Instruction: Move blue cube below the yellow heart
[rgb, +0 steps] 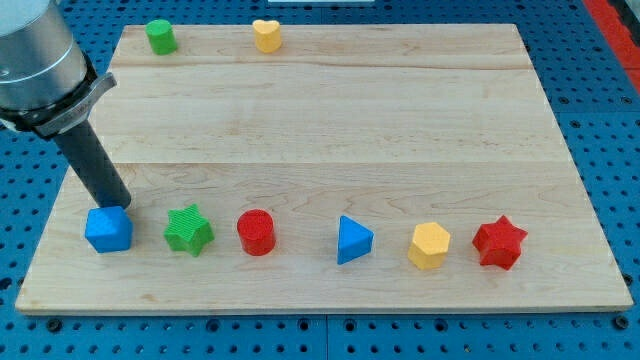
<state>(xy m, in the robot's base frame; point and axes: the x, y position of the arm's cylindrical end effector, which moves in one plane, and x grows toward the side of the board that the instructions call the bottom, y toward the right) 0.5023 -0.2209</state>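
The blue cube (108, 228) sits near the view's bottom left on the wooden board (330, 130). The yellow heart (266, 35) lies at the view's top, left of centre, far from the cube. My tip (120, 204) is at the cube's upper edge, touching or almost touching it from above; the dark rod leans up to the view's left.
A green cylinder (160, 36) stands at the top left. Along the bottom row, right of the cube: a green star (188, 230), a red cylinder (256, 232), a blue triangle (352, 240), a yellow hexagon (429, 245) and a red star (499, 242).
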